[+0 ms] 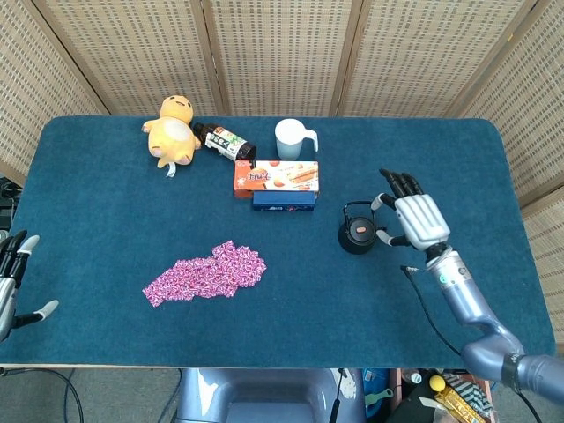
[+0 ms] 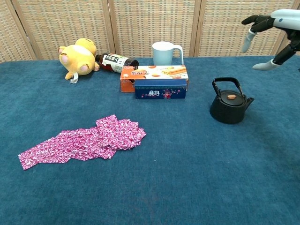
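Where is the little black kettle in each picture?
Head view: the kettle sits right of centre, just left of the right hand.
Chest view: the kettle stands right of centre, below the right hand.
Shared landmark: the blue box lies to its left in both.

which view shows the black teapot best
The chest view: the black teapot shows from the side, with handle, spout and lid knob clear. The head view sees it from above, beside the right robot hand.
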`<state>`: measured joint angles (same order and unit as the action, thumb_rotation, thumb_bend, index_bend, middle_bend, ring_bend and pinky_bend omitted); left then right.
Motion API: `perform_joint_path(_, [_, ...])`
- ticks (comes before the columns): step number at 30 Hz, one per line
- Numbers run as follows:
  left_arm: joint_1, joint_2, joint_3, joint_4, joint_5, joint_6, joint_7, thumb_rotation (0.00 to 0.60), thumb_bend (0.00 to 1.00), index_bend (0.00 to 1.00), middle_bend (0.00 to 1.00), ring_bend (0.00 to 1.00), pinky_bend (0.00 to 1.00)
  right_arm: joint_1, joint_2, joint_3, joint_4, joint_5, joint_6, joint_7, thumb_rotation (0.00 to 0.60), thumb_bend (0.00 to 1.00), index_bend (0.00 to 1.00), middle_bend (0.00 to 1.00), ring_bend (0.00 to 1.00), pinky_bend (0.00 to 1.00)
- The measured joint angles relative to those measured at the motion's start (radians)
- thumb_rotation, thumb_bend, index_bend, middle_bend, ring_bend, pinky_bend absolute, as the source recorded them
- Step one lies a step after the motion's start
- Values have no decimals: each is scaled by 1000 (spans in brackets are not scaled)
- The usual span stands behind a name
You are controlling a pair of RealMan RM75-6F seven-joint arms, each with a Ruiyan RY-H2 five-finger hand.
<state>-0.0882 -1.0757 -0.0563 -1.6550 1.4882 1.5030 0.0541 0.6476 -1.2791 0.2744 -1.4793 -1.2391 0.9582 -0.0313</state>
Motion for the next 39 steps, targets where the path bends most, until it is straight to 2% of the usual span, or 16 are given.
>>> perform_joint_path(8, [-8,-2,-3,6,-11,-17,-12,600,32,0,0,0,0,73,-95,14,65,165,-74,-140,600,511,488,0,0,0])
perform_joint_path(14, [-10,0,-5,9,-15,-23,-19,600,32,0,0,0,0,93,-144,7,124,238,-105,-164,600,521,489,0,0,0])
perform_joint_path(19, [-12,1,-6,9,-17,-25,-20,600,32,0,0,0,0,104,-175,-4,160,259,-116,-177,600,549,500,0,0,0])
perform_joint_path(39, [-17,-4,-4,11,-25,-37,-12,600,32,0,0,0,0,130,-258,-43,266,291,-135,-219,600,550,500,0,0,0])
